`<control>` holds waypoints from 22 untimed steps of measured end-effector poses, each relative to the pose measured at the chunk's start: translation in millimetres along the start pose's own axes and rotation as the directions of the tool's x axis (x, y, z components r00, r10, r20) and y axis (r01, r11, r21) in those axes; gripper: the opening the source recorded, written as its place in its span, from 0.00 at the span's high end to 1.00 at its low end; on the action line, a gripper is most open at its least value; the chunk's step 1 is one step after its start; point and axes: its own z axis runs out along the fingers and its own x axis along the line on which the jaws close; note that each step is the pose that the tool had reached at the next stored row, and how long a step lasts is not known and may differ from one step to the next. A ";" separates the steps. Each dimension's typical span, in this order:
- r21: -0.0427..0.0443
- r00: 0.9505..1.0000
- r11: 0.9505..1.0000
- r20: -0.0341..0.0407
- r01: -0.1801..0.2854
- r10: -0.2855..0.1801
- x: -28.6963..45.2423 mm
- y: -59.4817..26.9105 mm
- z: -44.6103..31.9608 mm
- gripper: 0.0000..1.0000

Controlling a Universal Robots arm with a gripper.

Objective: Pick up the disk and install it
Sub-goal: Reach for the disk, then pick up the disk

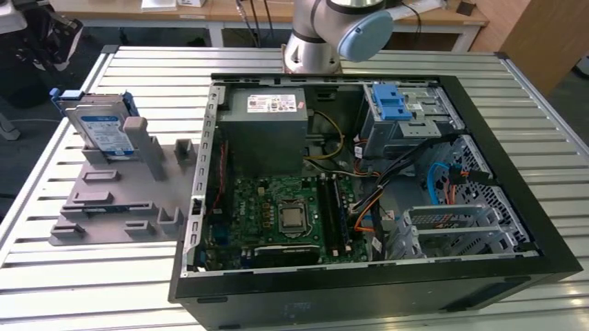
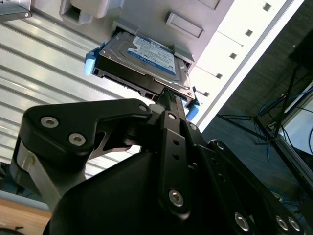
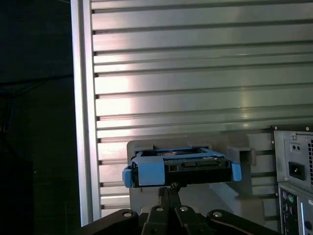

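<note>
Closest to us, in both wrist views, the gripper [image 3: 168,188] [image 2: 166,99] has its two black fingers pressed together w/ nothing between them. It aims at the disk [image 3: 182,168] [image 2: 146,61], and we think there is a gap between the two. The disk [image 1: 103,129] stands on its thin edge in a grey holder [image 1: 110,200], near the table's [image 1: 92,283] edge on the exterior view's left, toward the corner on the arm's [image 1: 322,34] side. We judge it heavy for its size, stiff & smooth, so prob. slippery on the metal faces, and a bump or drop could hurt it. The best hold looks to be across the blue frame [image 3: 146,176] or the thin sides, not the label. The table is ribbed metal. The open computer case [image 1: 368,293] sits in the middle, w/ a blue latch [image 1: 394,103] at its far side. Past the table's edges we see dark floor [image 1: 27,158] & a wood desk [image 1: 248,10].
</note>
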 end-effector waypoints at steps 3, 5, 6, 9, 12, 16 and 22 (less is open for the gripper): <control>0.000 1.000 1.000 0.000 0.000 0.000 0.1 0.0 0.0 0.89; 0.000 1.000 1.000 0.000 0.000 0.000 0.1 0.0 0.0 0.89; 0.000 1.000 1.000 0.000 0.005 -0.005 0.2 0.0 0.0 0.89; -0.001 0.998 0.998 -0.003 0.056 -0.056 0.2 0.1 0.2 0.89; -0.001 0.994 0.994 -0.005 0.111 -0.111 0.2 0.0 0.6 0.89; -0.002 0.983 0.983 -0.008 0.183 -0.183 0.2 0.0 1.7 0.89; -0.004 0.957 0.957 -0.012 0.288 -0.288 0.2 -0.1 3.2 0.89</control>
